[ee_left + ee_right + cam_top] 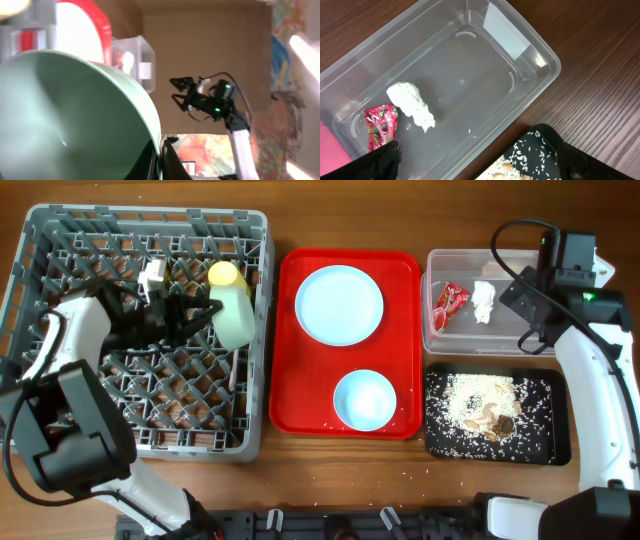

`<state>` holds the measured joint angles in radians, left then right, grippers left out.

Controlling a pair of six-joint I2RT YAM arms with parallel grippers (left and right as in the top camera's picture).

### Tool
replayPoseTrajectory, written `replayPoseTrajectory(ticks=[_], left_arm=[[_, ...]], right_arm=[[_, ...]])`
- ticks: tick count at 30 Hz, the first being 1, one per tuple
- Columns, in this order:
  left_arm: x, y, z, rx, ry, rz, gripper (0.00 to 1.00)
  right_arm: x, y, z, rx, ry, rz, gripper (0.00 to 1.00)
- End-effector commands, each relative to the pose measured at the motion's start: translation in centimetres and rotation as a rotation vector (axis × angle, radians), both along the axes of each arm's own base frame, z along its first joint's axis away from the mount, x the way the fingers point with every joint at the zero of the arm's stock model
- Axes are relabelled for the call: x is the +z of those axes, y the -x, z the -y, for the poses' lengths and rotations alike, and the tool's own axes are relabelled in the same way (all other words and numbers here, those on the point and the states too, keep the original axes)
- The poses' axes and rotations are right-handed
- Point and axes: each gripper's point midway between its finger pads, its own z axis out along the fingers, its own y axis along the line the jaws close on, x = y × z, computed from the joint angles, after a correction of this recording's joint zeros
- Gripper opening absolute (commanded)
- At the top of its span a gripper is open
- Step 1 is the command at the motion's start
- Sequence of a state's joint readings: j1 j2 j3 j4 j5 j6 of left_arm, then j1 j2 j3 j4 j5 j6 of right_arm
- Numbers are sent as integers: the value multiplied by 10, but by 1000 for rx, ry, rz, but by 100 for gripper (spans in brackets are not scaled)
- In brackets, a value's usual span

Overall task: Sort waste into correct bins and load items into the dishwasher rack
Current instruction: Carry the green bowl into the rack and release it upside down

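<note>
Pale green bowl [75, 115] (left edge cropped)

The rack [150, 218] stands left of the serving tray [300, 380] bearing plate [339, 304] and small bowl [365, 399]. At right, wrapper [449, 300] and tissue [484, 301] lie in the tub [470, 340].

right end effector [470, 140] spread wide

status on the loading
Left pincer shut on pale green round bowl over grey plastic dishwasher rack, small yellow cup right beside. Right pincer open above clear plastic tub. Light blue round plate, small light blue bowl on red tray.
</note>
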<state>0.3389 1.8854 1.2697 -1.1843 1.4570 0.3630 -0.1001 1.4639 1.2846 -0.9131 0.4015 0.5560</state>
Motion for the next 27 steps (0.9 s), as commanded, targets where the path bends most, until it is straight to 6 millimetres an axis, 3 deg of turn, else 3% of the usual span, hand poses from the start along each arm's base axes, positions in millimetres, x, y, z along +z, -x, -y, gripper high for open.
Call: replayPoseTrajectory(ticks=[1,3,4,7,8,9,13,16,18,21,24,25,27], left_arm=[[-23,4,-19,23,-114,-85,4],[-43,10,-46,79,-203,-202,10],[-44,10,-57,109,-206,-210,35],[-44,10,-69,147,-199,-222,46],[-44,11,-77,177,-184,-255,59],[-43,11,-83,201,-172,-277,64],[-31,10,-99,248,-167,-281,66],[-7,10,-100,259,-193,-231,67],[9,13,-93,252,-220,-181,66],[31,20,-69,205,-279,-108,53],[43,29,-33,106,-365,-39,44],[45,35,-7,28,-404,-7,39],[42,45,31,-98,-448,23,37]], right_arm=[[10,1,2,-3,20,24,100],[10,1,2,-3,20,24,100],[10,1,2,-4,20,24,100],[10,1,2,-3,20,24,100],[10,1,2,-3,20,24,100],[10,1,2,-4,20,24,100],[10,1,2,-3,20,24,100],[10,1,2,-3,20,24,100],[10,1,2,-4,20,24,100],[10,1,2,-3,20,24,100],[10,1,2,-3,20,24,100],[10,1,2,-3,20,24,100],[10,1,2,-3,20,24,100]])
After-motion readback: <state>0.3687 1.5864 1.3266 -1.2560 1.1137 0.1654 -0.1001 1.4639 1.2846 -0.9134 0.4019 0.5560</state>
